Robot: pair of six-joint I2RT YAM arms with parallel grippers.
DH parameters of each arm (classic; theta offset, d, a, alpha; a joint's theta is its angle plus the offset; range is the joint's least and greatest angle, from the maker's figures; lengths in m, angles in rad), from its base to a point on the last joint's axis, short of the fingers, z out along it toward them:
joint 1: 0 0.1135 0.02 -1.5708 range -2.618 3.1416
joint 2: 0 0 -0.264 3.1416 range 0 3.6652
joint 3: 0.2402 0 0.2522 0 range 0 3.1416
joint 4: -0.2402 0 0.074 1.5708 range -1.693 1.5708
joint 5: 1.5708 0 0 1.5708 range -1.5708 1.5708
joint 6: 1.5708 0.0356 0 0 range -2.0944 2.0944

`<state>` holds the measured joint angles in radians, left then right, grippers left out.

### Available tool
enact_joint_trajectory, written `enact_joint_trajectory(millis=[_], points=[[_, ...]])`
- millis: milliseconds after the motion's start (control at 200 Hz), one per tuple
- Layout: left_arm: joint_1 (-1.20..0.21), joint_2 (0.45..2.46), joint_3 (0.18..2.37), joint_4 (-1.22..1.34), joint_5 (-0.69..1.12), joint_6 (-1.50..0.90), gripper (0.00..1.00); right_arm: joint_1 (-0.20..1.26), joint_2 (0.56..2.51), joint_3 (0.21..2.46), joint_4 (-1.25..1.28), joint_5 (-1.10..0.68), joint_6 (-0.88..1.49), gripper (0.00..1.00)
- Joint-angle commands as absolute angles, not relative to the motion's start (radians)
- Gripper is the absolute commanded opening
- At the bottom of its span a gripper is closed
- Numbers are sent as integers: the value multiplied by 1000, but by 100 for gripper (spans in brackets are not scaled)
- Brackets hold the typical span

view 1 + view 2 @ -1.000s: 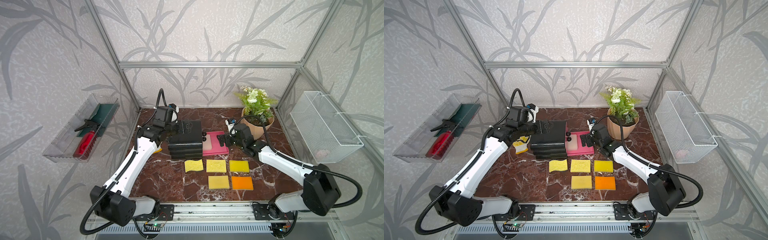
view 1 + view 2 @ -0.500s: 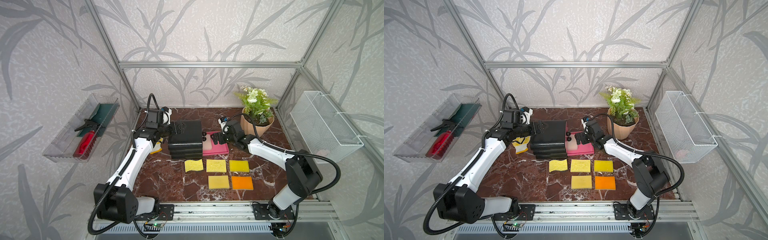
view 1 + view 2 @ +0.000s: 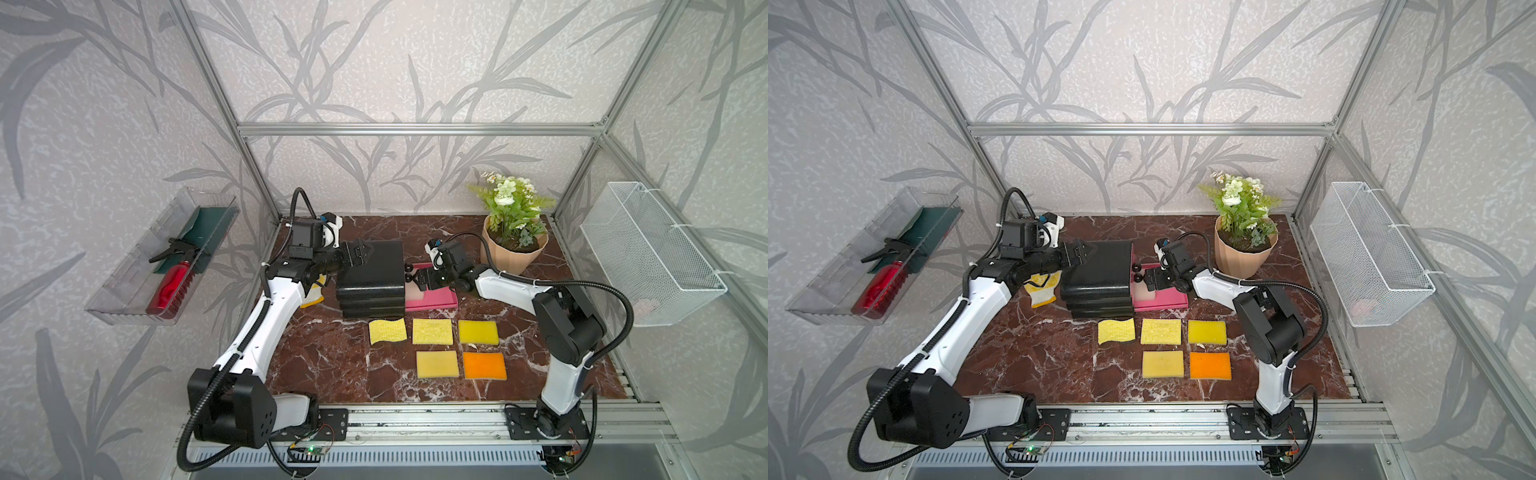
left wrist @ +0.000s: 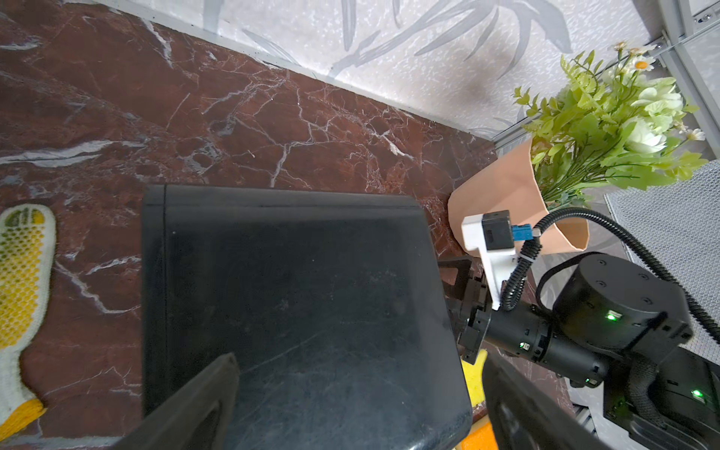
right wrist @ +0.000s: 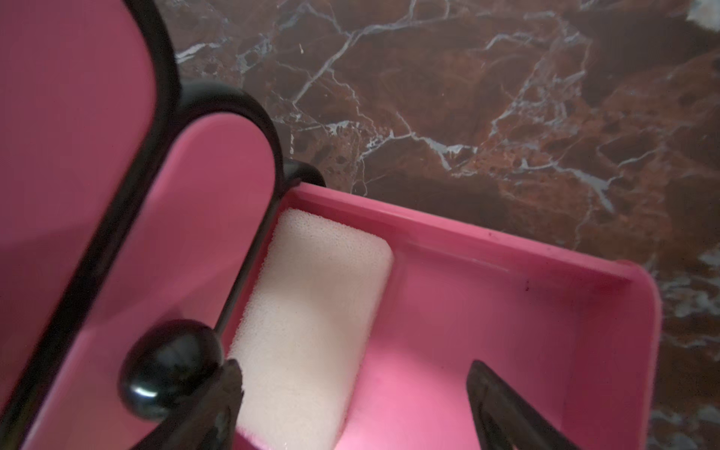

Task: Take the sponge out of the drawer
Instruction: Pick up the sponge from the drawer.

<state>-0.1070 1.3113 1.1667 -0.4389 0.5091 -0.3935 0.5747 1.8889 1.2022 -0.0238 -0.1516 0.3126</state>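
Note:
A pink drawer stands pulled out of the black drawer unit. Inside it, against the unit's pink front, lies a pale cream sponge. My right gripper hangs open over the drawer. One of its fingers is at the sponge's edge beside a black knob, the other over the bare drawer floor. My left gripper stands open above the unit's top, at its back left corner.
Several yellow sponges and an orange one lie in rows in front of the unit. A yellow-dotted glove lies left of it. A potted plant stands at the back right. A wire basket and a clear tray hang on the side walls.
My right arm has swung its elbow inward and back, bringing the gripper over the drawer's inner end; its jaws have narrowed a little. The left gripper has shifted slightly at the unit's top.

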Motion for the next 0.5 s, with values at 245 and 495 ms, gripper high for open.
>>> enact_joint_trajectory(millis=[245, 495], points=[[-102, 1294, 1149, -420, 538, -394, 97, 574, 1981, 1266, -81, -181, 338, 80], [-103, 1298, 1147, -420, 539, -396, 97, 596, 2015, 1296, -107, -163, 329, 70]])
